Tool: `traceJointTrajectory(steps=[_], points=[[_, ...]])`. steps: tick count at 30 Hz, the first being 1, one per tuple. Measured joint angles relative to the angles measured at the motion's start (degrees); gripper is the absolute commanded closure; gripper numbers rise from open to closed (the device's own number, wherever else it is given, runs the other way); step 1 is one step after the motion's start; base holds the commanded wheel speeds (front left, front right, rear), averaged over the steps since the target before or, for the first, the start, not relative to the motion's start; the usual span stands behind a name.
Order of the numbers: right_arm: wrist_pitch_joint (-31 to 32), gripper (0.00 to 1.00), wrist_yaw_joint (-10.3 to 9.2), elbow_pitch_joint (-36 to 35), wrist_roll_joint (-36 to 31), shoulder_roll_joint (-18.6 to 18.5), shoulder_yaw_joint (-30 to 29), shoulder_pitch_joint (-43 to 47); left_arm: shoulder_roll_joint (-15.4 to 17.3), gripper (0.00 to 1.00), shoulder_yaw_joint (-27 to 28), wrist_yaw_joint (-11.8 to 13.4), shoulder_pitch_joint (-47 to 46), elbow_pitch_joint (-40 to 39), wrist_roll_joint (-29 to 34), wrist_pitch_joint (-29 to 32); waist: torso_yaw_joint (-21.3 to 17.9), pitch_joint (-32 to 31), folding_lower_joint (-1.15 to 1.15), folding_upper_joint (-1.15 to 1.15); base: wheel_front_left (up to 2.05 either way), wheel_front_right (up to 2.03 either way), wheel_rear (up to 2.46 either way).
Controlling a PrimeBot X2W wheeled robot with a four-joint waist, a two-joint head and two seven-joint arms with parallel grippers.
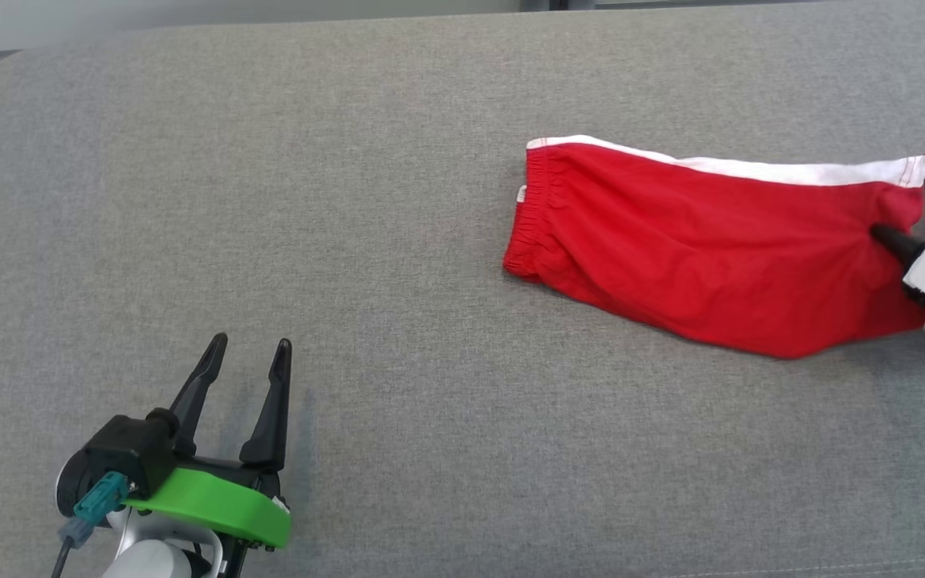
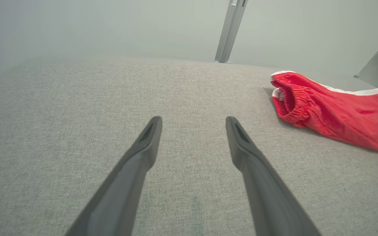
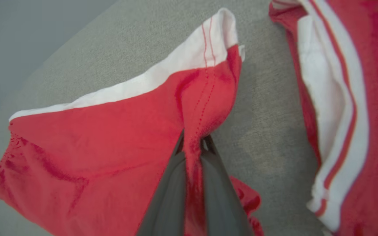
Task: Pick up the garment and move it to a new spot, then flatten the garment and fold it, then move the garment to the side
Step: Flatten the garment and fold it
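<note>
A soft red garment (image 1: 711, 249) with a white side stripe and gathered elastic waistband lies rumpled on the right part of a grey woven surface (image 1: 430, 241). The right gripper (image 1: 880, 234) pinches a ridge of its cloth, and the right wrist view adds dotted hem stitching. The left gripper (image 1: 254, 343) is spread, empty, at the surface's near left.

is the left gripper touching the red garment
No, the left gripper is open above the grey cushion, well apart from the red garment lying off to its right.

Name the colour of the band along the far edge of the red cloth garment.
White band on the red cloth garment; head view shows it best.
</note>
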Motion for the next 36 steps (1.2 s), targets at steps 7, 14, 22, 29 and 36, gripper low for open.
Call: traceJointTrajectory(steps=[7, 14, 22, 29, 36], points=[[-1.4, 1.00, -0.04, -5.4, -1.2, 1.8, -0.3, -1.5, -0.8, 0.00, 0.9, -0.3, 1.2, -0.7, 1.5, 0.0, 0.2, -0.5, 0.00, 0.00, 0.00, 0.00, 0.00], [1.4, 1.00, -0.04, -13.3, -2.4, 9.7, 3.2, -2.2, -1.9, 0.00, 1.5, -0.8, 1.5, -0.5, 2.4, 0.0, 1.7, -0.8, 0.00, 0.00, 0.00, 0.00, 0.00], [-0.4, 1.00, -0.04, -10.8, -7.4, 20.8, 5.1, -4.0, -1.3, 0.00, 2.0, -1.0, 1.3, -0.3, 3.1, 0.0, 2.7, 0.2, 0.00, 0.00, 0.00, 0.00, 0.00], [-5.6, 1.00, -0.04, -1.7, -13.5, 27.5, 3.2, -8.5, -1.6, 0.00, 1.1, -1.2, 1.0, 0.3, 3.2, 0.0, 3.4, 0.3, 0.00, 0.00, 0.00, 0.00, 0.00], [-8.6, 1.00, -0.04, 6.1, -15.5, 29.1, 2.6, -12.7, -2.2, 0.00, 0.3, -1.5, 1.0, 1.3, 3.2, 0.0, 3.6, 0.0, 0.00, 0.00, 0.00, 0.00, 0.00]])
